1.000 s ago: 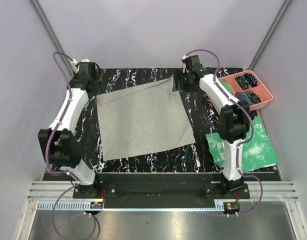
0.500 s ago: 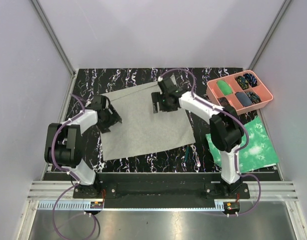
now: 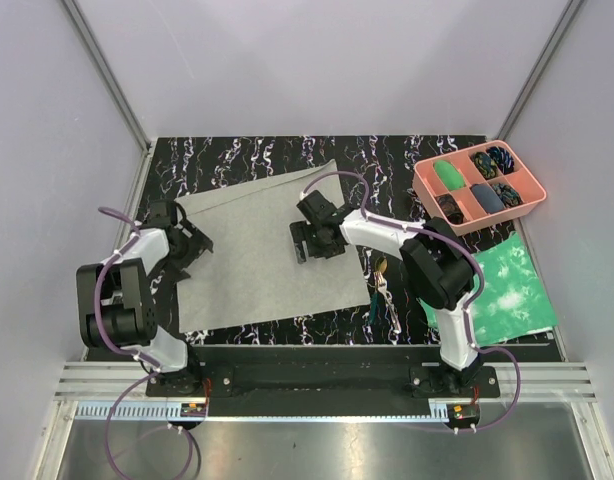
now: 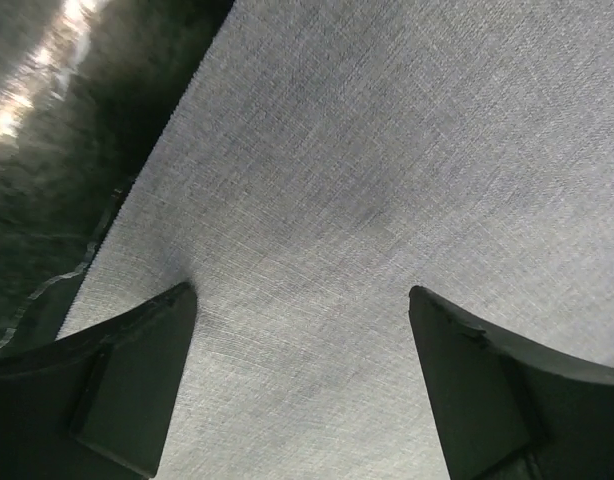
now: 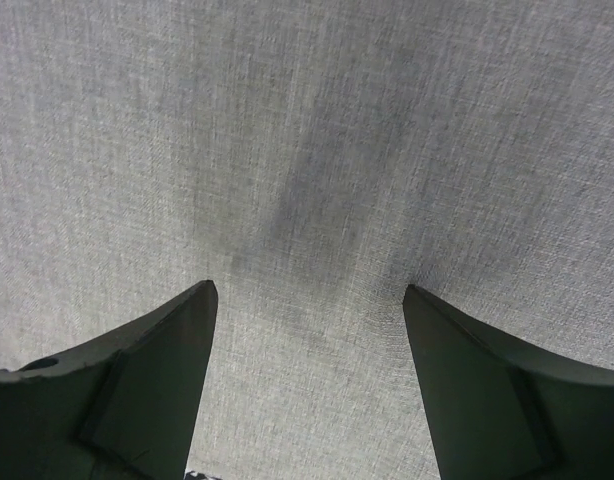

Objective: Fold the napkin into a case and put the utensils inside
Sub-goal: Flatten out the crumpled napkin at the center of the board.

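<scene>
The plain grey napkin [image 3: 262, 250] lies folded over once in two layers on the black marbled mat [image 3: 287, 150]. No case is in view. My left gripper [image 3: 190, 246] is open at the napkin's left edge, its fingertips down on the cloth [image 4: 317, 150]. Open too, my right gripper [image 3: 311, 242] rests its tips on the right part of the napkin [image 5: 307, 120]. Nothing sits between the fingers of my left gripper [image 4: 302, 292] or my right gripper [image 5: 309, 288]. The utensils [image 3: 378, 288] lie on the mat just right of the napkin, close to the right arm.
A pink compartmented tray [image 3: 532, 191] with small dark and green items stands at the far right. A green-and-white mottled sheet [image 3: 509, 292] lies at the near right. Grey walls close in both sides and the back.
Both arms have swung in from the far corners and come down onto the napkin. The napkin has slid left, and more of the utensils now shows beside it.
</scene>
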{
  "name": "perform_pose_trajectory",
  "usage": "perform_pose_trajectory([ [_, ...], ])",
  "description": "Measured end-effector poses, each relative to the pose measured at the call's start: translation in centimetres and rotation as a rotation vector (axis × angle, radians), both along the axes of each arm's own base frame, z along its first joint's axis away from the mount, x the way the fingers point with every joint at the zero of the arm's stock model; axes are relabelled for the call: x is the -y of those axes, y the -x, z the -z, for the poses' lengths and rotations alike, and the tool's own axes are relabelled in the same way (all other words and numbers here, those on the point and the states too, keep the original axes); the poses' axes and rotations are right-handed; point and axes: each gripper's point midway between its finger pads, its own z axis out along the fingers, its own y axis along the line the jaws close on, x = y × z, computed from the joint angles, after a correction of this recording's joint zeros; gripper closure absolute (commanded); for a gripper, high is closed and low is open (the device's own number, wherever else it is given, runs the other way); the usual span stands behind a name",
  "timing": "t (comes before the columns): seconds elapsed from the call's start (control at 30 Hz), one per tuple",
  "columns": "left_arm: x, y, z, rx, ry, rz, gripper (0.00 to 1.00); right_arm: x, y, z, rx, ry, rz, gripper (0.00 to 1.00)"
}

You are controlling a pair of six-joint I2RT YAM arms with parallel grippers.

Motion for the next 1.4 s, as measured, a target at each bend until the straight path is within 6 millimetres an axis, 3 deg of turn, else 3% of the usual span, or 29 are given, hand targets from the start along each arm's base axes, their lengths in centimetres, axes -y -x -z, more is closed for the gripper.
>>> perform_pose_trajectory([
  [0.1, -0.2, 0.0, -0.7, -0.007, -0.004, 0.040, 0.25, -1.0, 0.5, -0.1, 0.000, -0.034, 0.002, 0.15],
  [0.17, 0.4, -0.8, -1.5, 0.028, 0.020, 0.078, 0.37, -1.1, 0.8, -0.1, -0.003, -0.059, 0.011, 0.15],
  [0.2, 0.7, -1.3, -2.2, 0.058, 0.030, 0.099, 0.48, -1.1, 0.9, -0.2, -0.004, -0.067, 0.015, 0.15],
  [0.3, 0.8, -3.4, -4.0, 0.143, 0.023, 0.124, 0.63, -1.0, 1.3, -0.2, -0.004, -0.083, 0.023, 0.15],
  [0.53, -1.1, -10.3, -6.9, 0.271, -0.036, 0.107, 0.75, -1.0, 1.3, -0.2, -0.004, -0.085, 0.023, 0.15],
  [0.7, -1.8, -14.4, -4.7, 0.274, -0.032, 0.114, 0.79, -1.5, 1.2, -0.3, 0.000, -0.112, 0.013, 0.15],
  [0.93, -1.9, -15.7, -0.3, 0.214, 0.000, 0.101, 0.78, -1.9, 1.0, -0.3, 0.011, -0.134, 0.006, 0.15],
  [1.13, -2.5, -17.4, 0.4, 0.236, 0.011, 0.055, 0.76, -2.1, 1.1, -0.4, 0.026, -0.161, 0.000, 0.16],
  [1.23, -3.5, -19.7, 0.3, 0.263, 0.035, 0.008, 0.75, -2.1, 1.2, -0.4, 0.034, -0.176, -0.003, 0.16],
  [1.4, -6.4, -25.7, 0.0, 0.333, 0.064, -0.094, 0.76, -2.0, 1.6, -0.5, 0.039, -0.194, -0.006, 0.16],
])
